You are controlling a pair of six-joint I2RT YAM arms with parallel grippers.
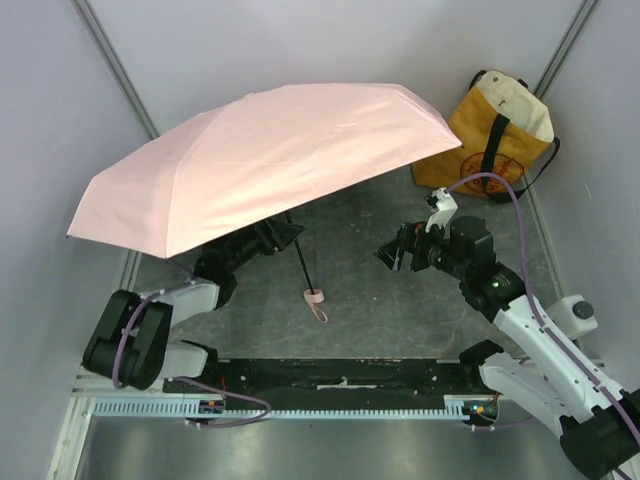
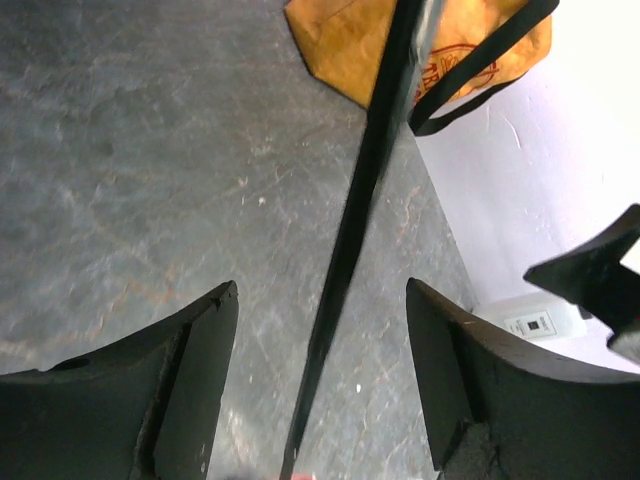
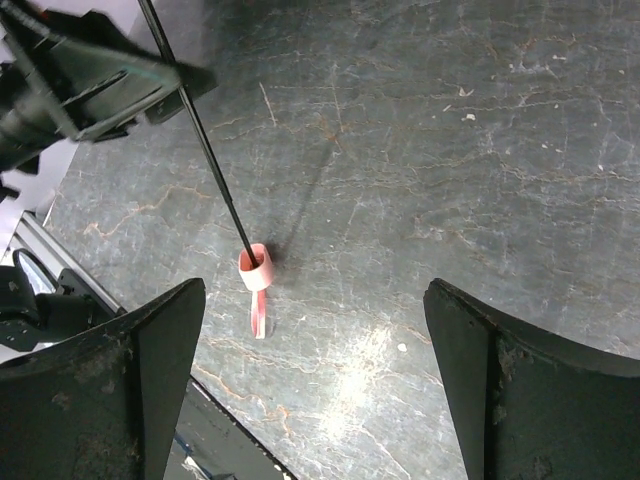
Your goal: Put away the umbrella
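Observation:
The umbrella [image 1: 260,160] stands open, its pale pink canopy tilted over the left half of the table. Its thin black shaft [image 1: 302,262] slants down to the small pink handle [image 1: 314,296], which rests on the table with its strap beside it. My left gripper [image 1: 285,232] is open under the canopy. In the left wrist view the shaft [image 2: 350,240] runs between the jaws without touching either. My right gripper [image 1: 390,255] is open and empty to the right of the shaft. In its wrist view the handle [image 3: 254,268] lies ahead and to the left.
A yellow tote bag [image 1: 490,140] with dark straps stands in the back right corner against the wall. It also shows in the left wrist view [image 2: 340,40]. Grey walls close in the table on three sides. The canopy hides the table's back left.

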